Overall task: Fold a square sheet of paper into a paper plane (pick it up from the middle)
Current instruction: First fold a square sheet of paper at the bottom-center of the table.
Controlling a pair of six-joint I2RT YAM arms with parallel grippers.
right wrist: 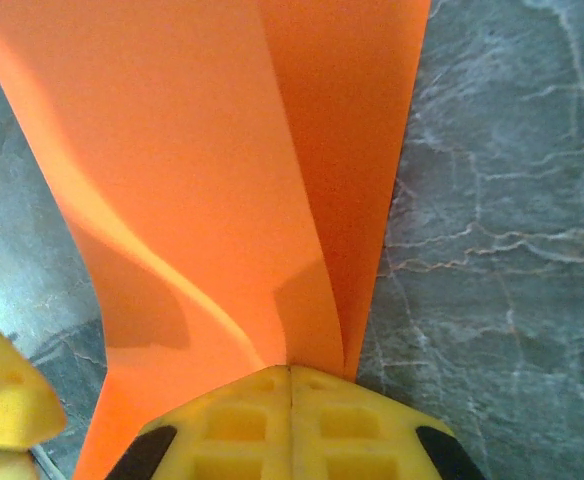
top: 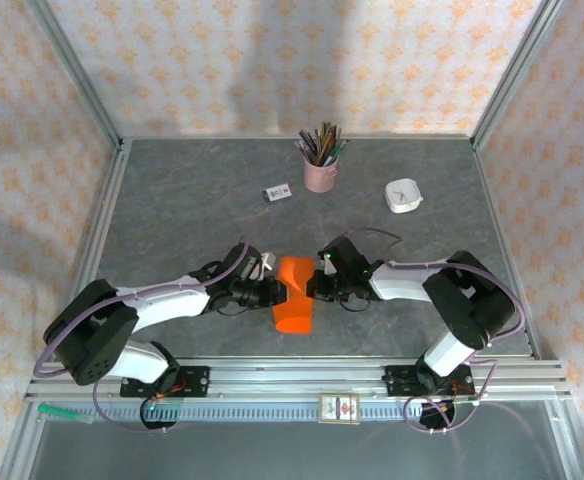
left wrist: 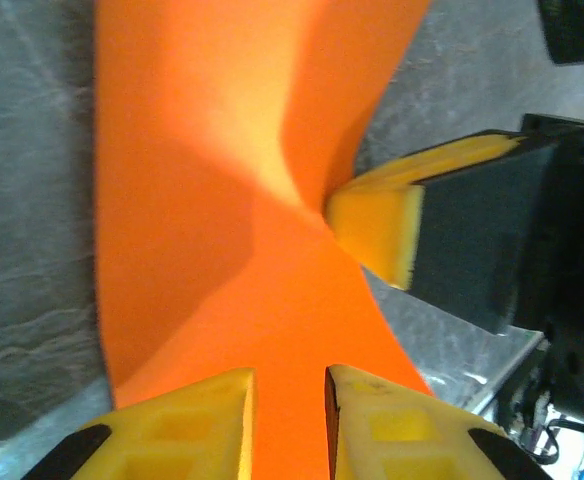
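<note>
The bright-orange sheet of paper [top: 294, 308] lies folded lengthwise into a long layered strip at the table's near middle, between both arms. My right gripper [right wrist: 290, 372] is shut on the strip's right edge, where two layers [right wrist: 272, 180] run into the closed seam of its jaws. From the top it sits at the strip's right side [top: 316, 286]. In the left wrist view one of its yellow fingers [left wrist: 377, 228] pinches the paper's edge and bows it upward. My left gripper [left wrist: 288, 385] comes in from the strip's left side [top: 275, 291]. Its jaws stand a little apart, and orange paper [left wrist: 202, 200] shows in the gap.
A pink cup of pencils [top: 320, 172] stands at the back middle, a small white printed card [top: 277, 193] to its left and a small white dish [top: 403, 195] to its right. Aluminium rails [top: 292, 375] border the grey table [top: 172, 220].
</note>
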